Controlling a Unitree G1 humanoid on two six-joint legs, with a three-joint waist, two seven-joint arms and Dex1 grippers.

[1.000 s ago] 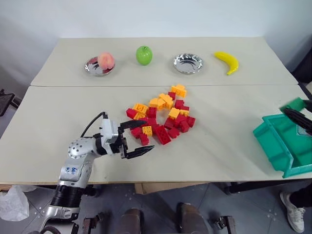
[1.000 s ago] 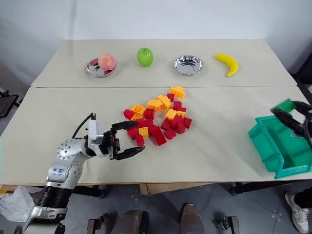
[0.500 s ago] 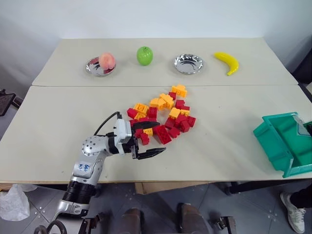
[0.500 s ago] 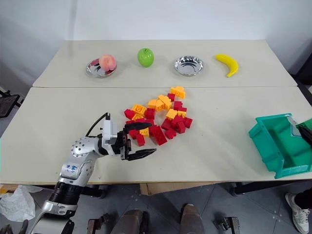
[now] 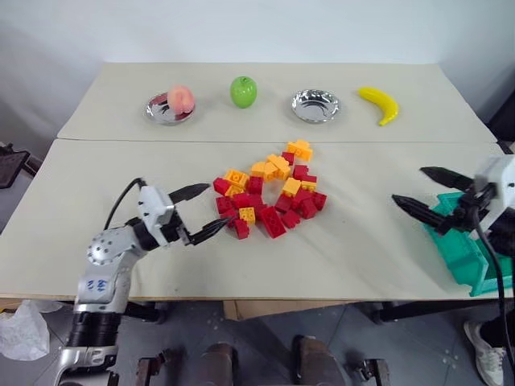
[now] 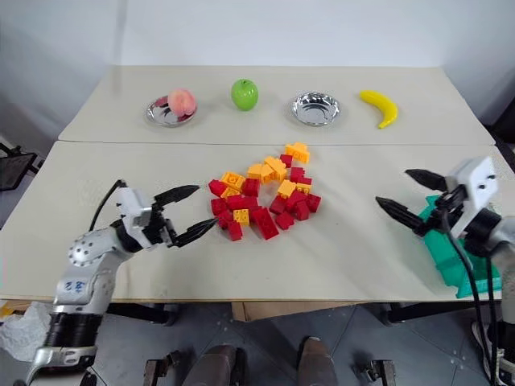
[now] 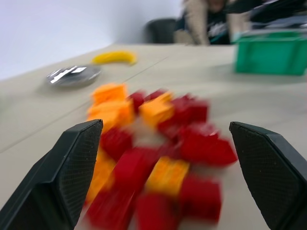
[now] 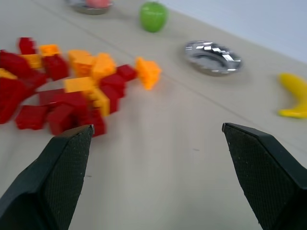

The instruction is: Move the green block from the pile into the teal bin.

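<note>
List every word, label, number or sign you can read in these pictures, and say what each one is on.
No text can be read.
Blue marking on the left arm's silver casing: too small to read.
The pile, the teal bin, the dishes and fruit: no markings visible.
</note>
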